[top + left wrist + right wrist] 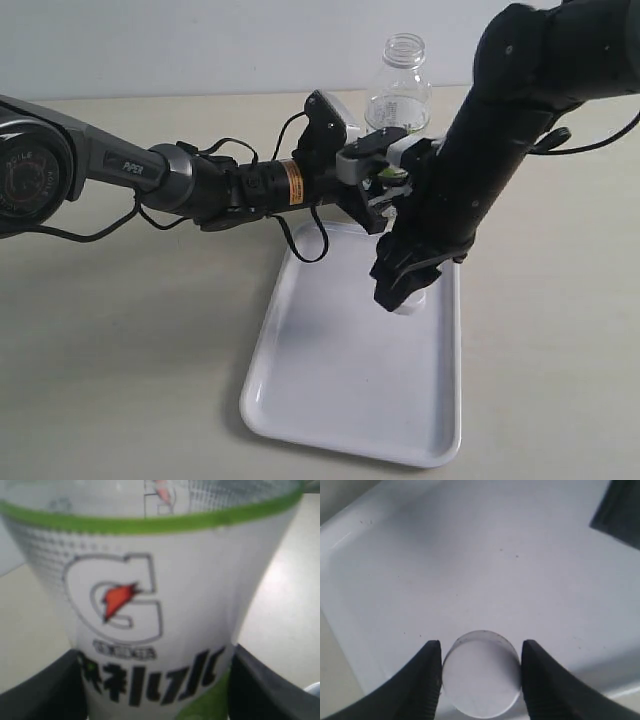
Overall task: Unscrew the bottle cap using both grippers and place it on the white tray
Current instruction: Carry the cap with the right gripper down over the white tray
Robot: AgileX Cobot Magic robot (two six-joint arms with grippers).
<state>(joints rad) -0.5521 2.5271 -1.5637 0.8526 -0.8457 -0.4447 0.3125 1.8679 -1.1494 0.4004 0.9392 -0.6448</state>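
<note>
**Cap off the bottle, held at the tray**

- Left claw (156, 652): closed on the bottle (400, 95). In the left wrist view its two black fingers (45, 690) press on either side of the label (150, 605), which bears a green band, a G logo with an orange bolt and dark lettering.
- Bottle: upright at the far end of the white tray (340, 390), neck open and uncapped. Its base is hidden behind the arms.
- Right claw (481, 650): reaches down over the far right part of the tray and grips the bottle cap (481, 680), one finger against each side.
- Bottle cap: white, flat top facing the right wrist camera, low near the tray surface. Cannot tell whether it rests on the tray.
- Tray lies flat on the beige bench (120, 350).
</note>
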